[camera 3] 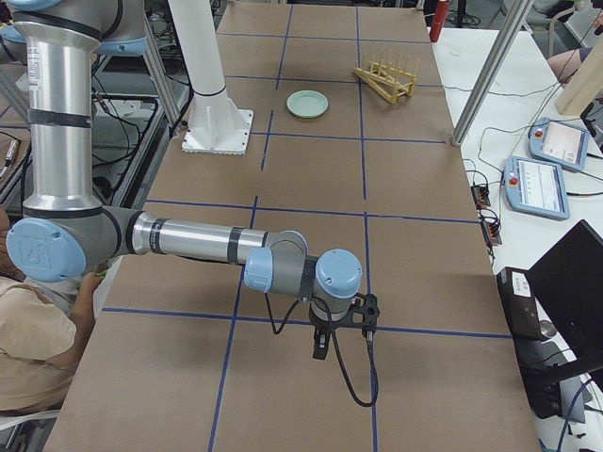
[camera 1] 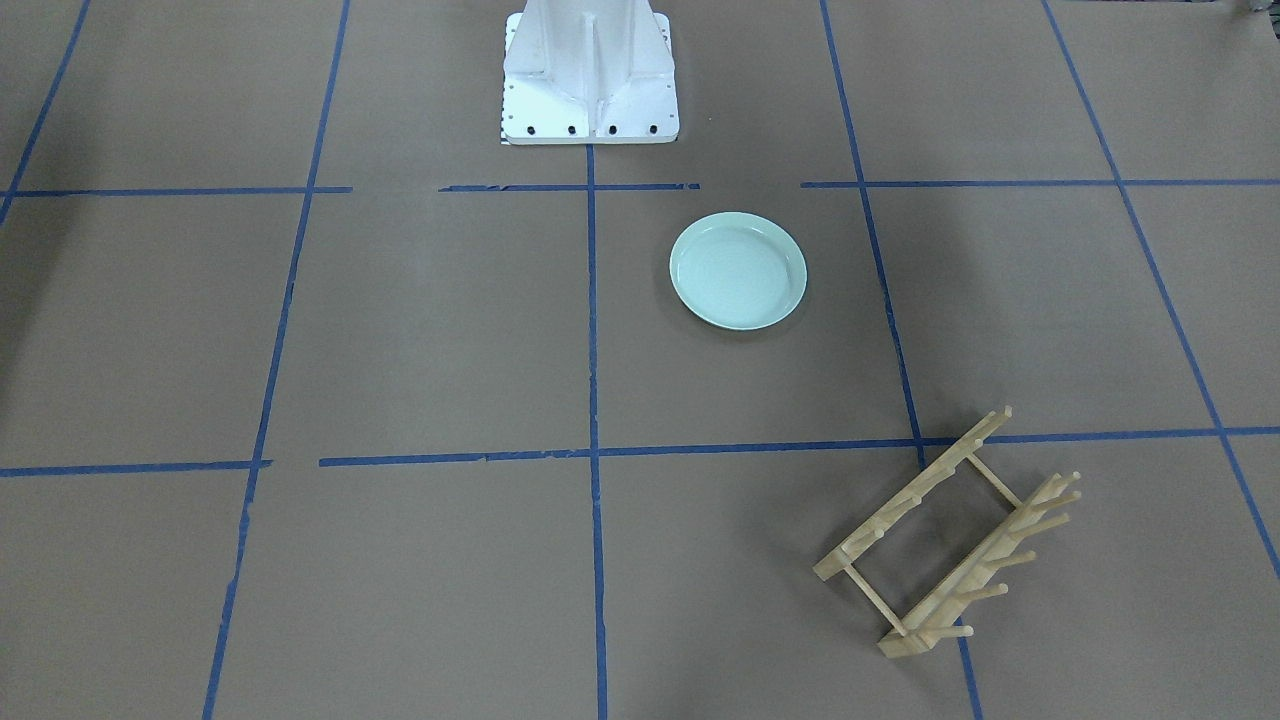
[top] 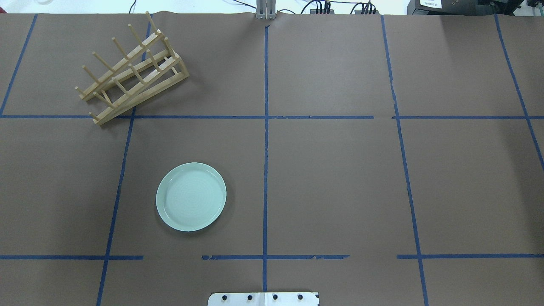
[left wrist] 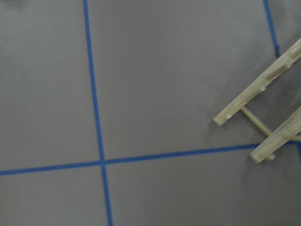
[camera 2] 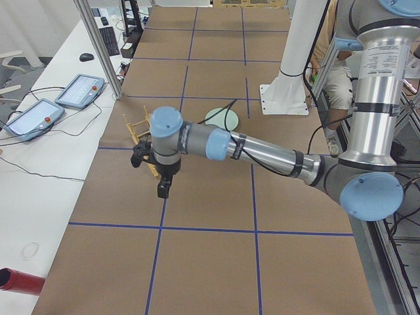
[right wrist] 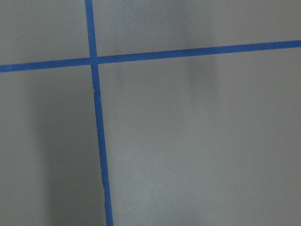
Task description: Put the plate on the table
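Observation:
The pale mint-green plate (camera 1: 738, 270) lies flat on the brown table (camera 1: 420, 330), a little in front of the robot base; it also shows in the overhead view (top: 191, 196) and both side views (camera 2: 222, 118) (camera 3: 307, 104). Nothing touches it. My left gripper (camera 2: 163, 190) hangs above the table well away from the plate, beside the wooden rack; it is open. My right gripper (camera 3: 320, 347) hangs low over the table's far other end; it is open too. Neither gripper shows in the overhead, front or wrist views.
A light wooden peg rack (top: 131, 70) stands empty on the robot's left far side, also seen in the front view (camera 1: 945, 535) and the left wrist view (left wrist: 263, 117). The white robot base (camera 1: 590, 75) is at the near edge. Teach pendants (camera 2: 39, 111) lie off the table.

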Controlling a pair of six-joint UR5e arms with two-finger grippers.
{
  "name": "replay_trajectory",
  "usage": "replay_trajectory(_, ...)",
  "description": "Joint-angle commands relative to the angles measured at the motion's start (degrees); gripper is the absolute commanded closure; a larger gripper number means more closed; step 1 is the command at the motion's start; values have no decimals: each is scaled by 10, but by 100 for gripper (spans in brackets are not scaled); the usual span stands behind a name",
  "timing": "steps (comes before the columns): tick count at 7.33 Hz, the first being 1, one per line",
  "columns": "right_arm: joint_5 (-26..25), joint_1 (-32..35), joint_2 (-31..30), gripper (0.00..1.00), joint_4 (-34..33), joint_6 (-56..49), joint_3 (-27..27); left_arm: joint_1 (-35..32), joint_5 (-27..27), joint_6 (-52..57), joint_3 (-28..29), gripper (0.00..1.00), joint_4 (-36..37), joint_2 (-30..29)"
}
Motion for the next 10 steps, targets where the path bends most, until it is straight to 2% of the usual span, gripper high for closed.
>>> replay_trajectory(1,0,0,0,0,0,0,0,-13,-19,31,35,0,-17,48)
replay_trajectory(2,0,0,0,0,0,0,0,-13,-47,32,47,0,-20,54)
replay_trajectory(5,0,0,0,0,0,0,1,-15,-42,26,41,0,-17,52)
replay_trajectory(7,0,0,0,0,0,0,1,-49,-42,25,39,0,-16,49)
replay_trajectory(10,0,0,0,0,0,0,1,-57,-41,24,46,0,3,41)
